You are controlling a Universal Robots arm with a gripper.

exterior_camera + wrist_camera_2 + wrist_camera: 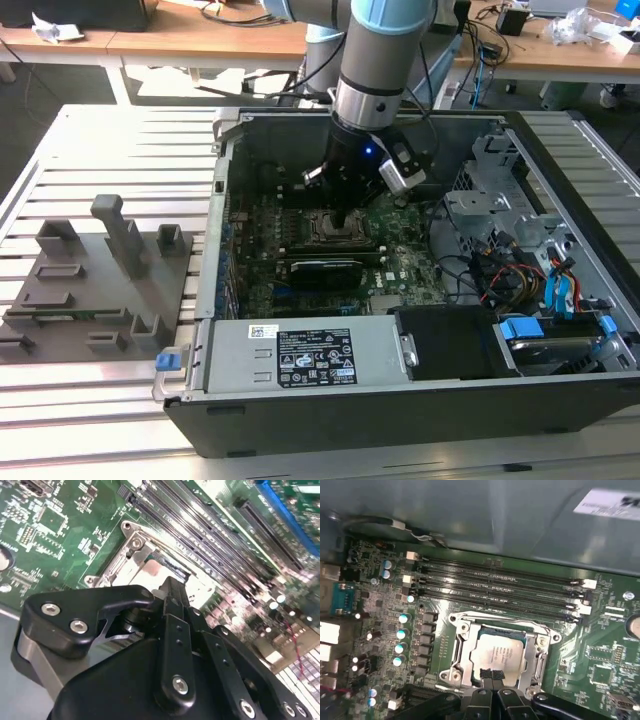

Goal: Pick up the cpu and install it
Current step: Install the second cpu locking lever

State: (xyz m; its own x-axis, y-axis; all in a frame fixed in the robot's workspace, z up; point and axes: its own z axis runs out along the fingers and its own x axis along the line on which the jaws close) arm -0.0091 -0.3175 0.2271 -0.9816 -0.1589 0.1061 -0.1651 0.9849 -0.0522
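The arm reaches down into the open computer case, which lies on its side on a slatted metal table. In the exterior view, the gripper stands directly over the CPU socket on the green motherboard.

In the first wrist view, the cpu sits inside the socket frame, its pale metallic top facing up. The socket lies just beside 4 parallel memory slots. A row of cylindrical capacitors runs along the other side of the socket.

The gripper has its black fingertips drawn together at the near edge of the cpu, touching or just above its top surface. Whether the fingertips press on the chip or only hover at it cannot be told. In the second wrist view, the fingers also stand together over the cpu, and the gripper linkage covers part of the socket.

In the exterior view, a grey plastic fixture with upright blocks rests on the table at the exterior view's left, well apart from the case. A power supply occupies the near side of the case, and drive cables lie at the exterior view's right.
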